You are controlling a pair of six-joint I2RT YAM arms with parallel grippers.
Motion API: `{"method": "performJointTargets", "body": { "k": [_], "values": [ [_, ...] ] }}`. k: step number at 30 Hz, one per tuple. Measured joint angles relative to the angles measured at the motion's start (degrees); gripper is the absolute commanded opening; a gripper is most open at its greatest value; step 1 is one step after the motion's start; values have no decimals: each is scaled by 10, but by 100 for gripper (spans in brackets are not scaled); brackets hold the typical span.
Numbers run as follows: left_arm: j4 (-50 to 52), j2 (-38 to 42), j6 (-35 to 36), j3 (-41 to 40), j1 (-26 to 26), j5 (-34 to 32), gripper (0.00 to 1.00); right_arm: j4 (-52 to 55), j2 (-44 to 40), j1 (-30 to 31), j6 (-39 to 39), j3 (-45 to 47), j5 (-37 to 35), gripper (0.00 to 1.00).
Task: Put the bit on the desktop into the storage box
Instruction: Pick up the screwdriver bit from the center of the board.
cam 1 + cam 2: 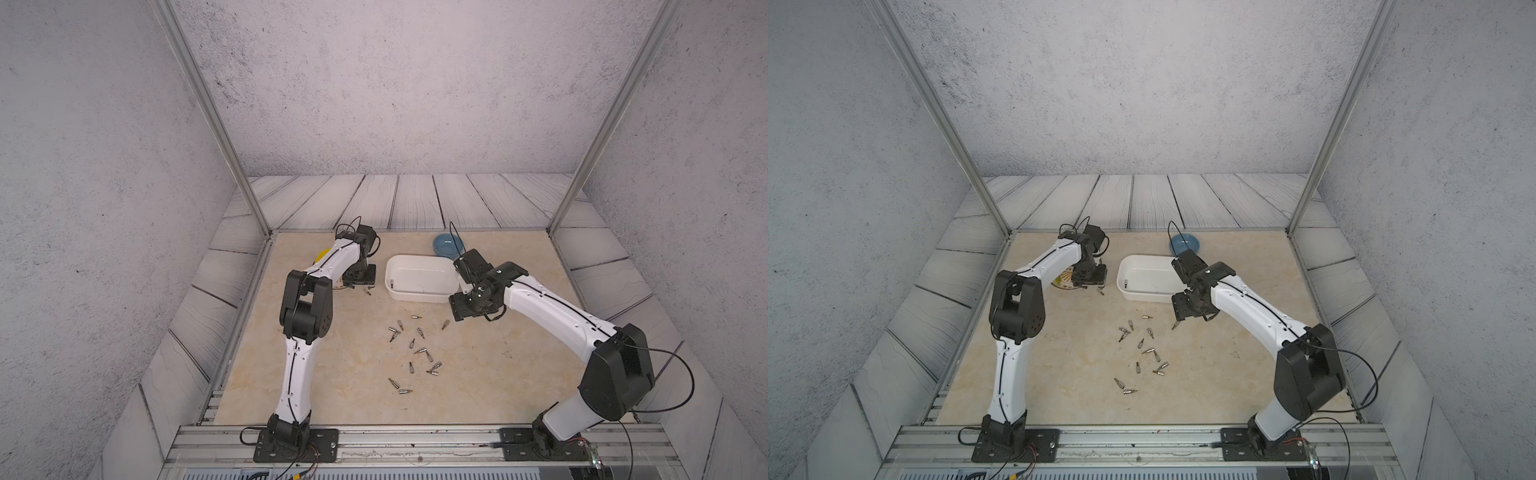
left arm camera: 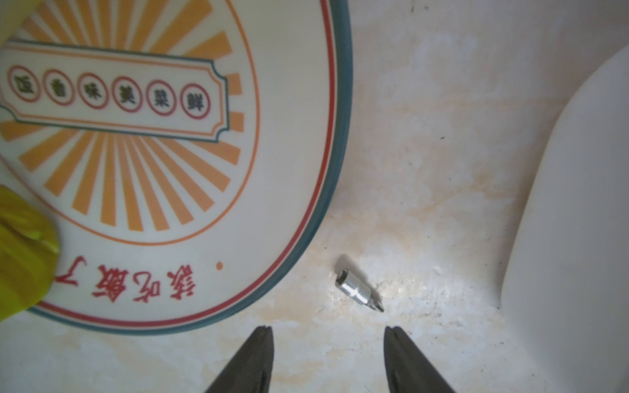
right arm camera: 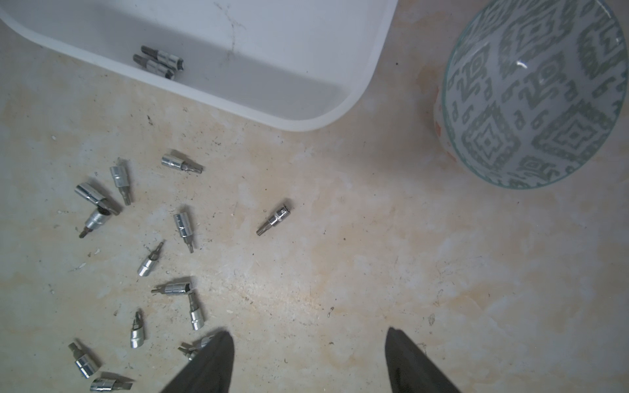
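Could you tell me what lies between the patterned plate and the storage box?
A single bit lies there on the desktop, shown in the left wrist view.

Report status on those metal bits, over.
Left gripper open by lone bit. Right gripper open, empty. Two bits in storage box; rest on desktop. Plate beside it.

Even, diffuse, fairly bright light; bits (image 3: 276,217) cast short soft shadows. Wrist views are soft, the plate (image 2: 289,136) blurred; small glints on the patterned bowl (image 3: 531,102).
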State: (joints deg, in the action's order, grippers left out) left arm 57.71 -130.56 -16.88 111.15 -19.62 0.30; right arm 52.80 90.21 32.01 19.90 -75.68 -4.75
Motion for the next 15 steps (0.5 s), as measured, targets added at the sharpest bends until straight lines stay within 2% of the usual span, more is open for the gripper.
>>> {"method": "performJointTargets", "body": {
  "k": [8,15],
  "values": [
    [-9,-4,3,-8,0,12,60,1,0,0,0,0,0,75],
    [1,-41,6,8,0,23,59,1,0,0,0,0,0,75]
  ]
}}
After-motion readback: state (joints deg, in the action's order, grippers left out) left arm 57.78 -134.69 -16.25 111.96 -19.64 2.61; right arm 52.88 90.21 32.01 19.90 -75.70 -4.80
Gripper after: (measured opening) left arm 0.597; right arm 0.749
